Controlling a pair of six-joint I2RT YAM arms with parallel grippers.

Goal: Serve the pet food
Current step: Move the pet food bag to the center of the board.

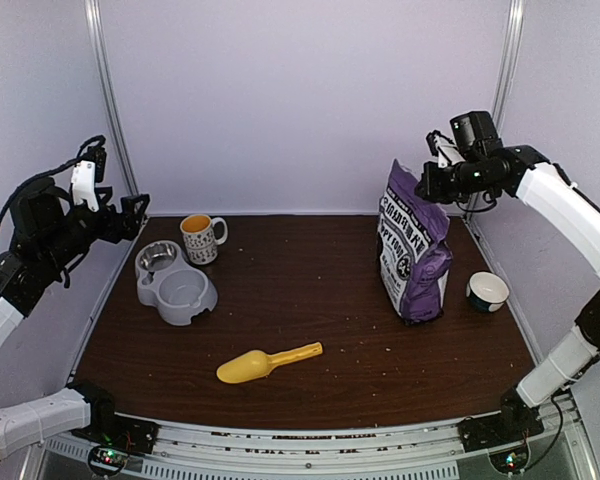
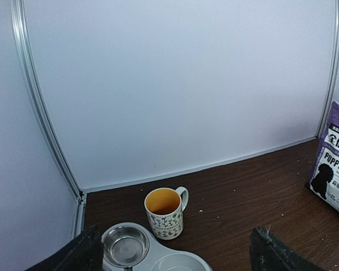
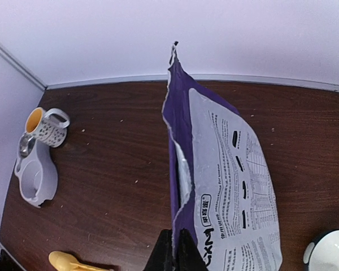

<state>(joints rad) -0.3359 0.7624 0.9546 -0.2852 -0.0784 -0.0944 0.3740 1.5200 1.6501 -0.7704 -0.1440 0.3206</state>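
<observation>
On the dark brown wooden table [image 1: 310, 300] I count one pet food bag [image 1: 412, 245], one scoop [image 1: 265, 362], one mug [image 1: 200, 238], one double pet bowl [image 1: 175, 283] and one small white bowl [image 1: 487, 291]. Many small pale crumbs lie scattered on the wood.

The bag is of glossy foil, purple with white printed panels, flat and a little crumpled. The scoop is of yellow plastic, with a rounded cup and a straight handle. The mug is ceramic, white with small dark figures outside and orange inside. The pet bowl is of grey plastic with two round hollows; the far hollow holds a shiny metal insert.

The bag stands on the right half of the table, near the small white bowl. Its long axis is nearly vertical. The torn mouth points up, and the front with the dog picture turns toward the left side.

The right gripper [image 3: 174, 243] has its two fingers pressed together on the top edge of the bag, at one corner. The left gripper [image 1: 132, 218] hangs above the left edge of the table, fingers spread wide, holding nothing.
</observation>
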